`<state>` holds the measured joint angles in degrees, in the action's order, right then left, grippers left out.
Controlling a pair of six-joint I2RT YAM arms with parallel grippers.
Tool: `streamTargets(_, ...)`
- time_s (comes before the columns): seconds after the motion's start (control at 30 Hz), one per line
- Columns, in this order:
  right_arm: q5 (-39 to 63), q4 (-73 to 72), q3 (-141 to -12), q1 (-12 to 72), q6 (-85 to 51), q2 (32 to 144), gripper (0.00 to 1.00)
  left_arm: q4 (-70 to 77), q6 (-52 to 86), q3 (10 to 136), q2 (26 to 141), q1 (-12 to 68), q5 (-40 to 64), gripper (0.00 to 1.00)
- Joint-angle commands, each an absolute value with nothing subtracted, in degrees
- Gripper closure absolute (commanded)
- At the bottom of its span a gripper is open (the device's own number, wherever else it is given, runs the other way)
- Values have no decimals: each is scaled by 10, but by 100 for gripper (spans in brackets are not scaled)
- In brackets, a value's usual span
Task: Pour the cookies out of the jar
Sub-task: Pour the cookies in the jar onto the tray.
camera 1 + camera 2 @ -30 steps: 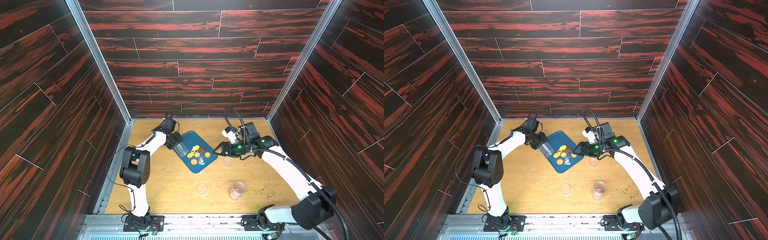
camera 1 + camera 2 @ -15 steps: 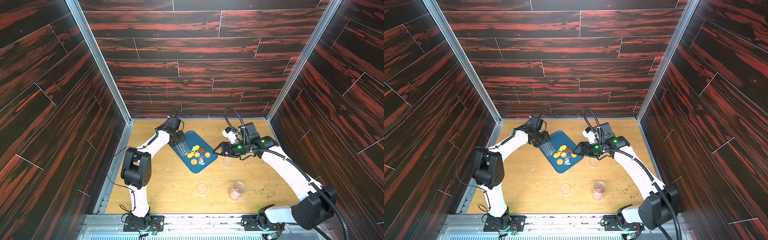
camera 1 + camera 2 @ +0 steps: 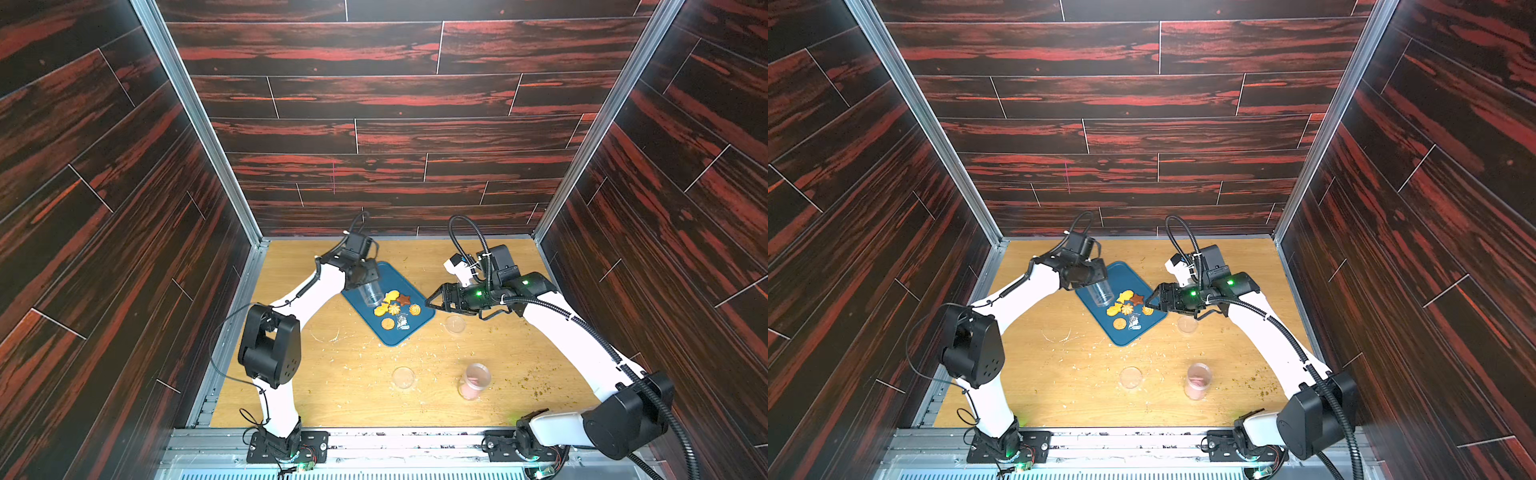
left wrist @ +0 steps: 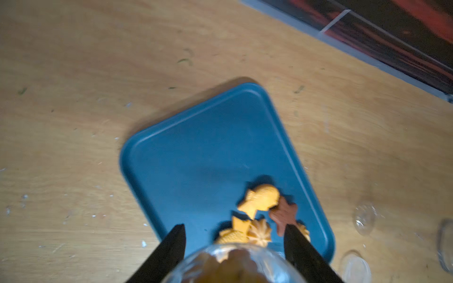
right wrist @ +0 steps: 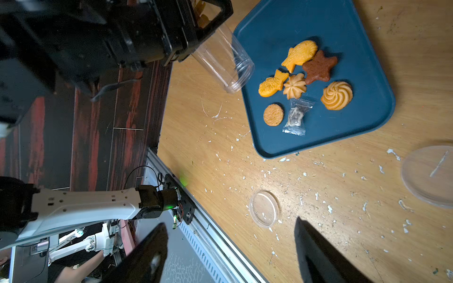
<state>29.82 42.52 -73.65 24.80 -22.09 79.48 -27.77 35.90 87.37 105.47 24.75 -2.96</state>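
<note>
2 arms [image 3: 309, 297] bend inward, left gripper [image 3: 366, 281] clamping the tilted jar [image 3: 373, 294] above the tray [image 3: 392, 337] (right gripper [image 3: 430, 300] gapes).

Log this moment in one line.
left claw: shut on jar, tipped over tray | right claw: open, empty | cookies: six on tray

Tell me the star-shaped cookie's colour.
The star cookie is reddish brown, clearest in the right wrist view.

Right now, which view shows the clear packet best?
The right wrist view: the packet is close, sharp and unblocked. In both top views the packet is a tiny glint. The left wrist view misses it.
</note>
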Motion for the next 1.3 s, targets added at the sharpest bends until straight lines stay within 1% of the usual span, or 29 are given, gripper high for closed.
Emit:
streamTargets(0.0,304,427,-741,247,-224,788,16,-251,332,857,1013,254,-73,45)
streamTargets(0.17,309,422,-739,247,-227,790,16,-253,316,856,1014,264,-78,45)
streamTargets(0.27,310,422,-739,247,-227,791,16,-234,317,833,1007,268,-82,45)
streamTargets(0.33,310,424,-740,248,-225,790,16,-211,305,812,980,274,-92,45)
streamTargets(0.43,314,425,-741,247,-224,792,16,-213,309,805,970,276,-92,45)
streamTargets(0.53,313,424,-741,247,-223,790,16,-178,289,780,955,290,-113,45)
streamTargets(0.67,315,428,-741,247,-220,788,16,-181,298,779,941,292,-116,45)
streamTargets(0.77,314,427,-733,248,-219,781,16,-148,280,764,935,304,-145,45)
streamTargets(0.83,316,431,-733,247,-218,779,16,-169,276,783,937,306,-127,45)
streamTargets(0.87,314,432,-732,247,-218,776,16,-169,246,782,938,322,-153,45)
streamTargets(0.9,311,429,-728,248,-219,770,16,-140,245,767,946,331,-201,44)
streamTargets(0.97,311,429,-724,247,-218,766,16,-196,288,790,959,317,-144,44)
streamTargets(1.03,309,436,-722,247,-216,763,16,-187,294,788,964,320,-153,44)
streamTargets(1.1,307,432,-716,247,-216,756,16,-176,339,776,964,312,-165,44)
streamTargets(1.2,305,438,-715,247,-214,753,16,-152,384,768,950,297,-133,43)
streamTargets(1.27,305,436,-711,247,-213,748,16,-160,445,775,955,270,-82,43)
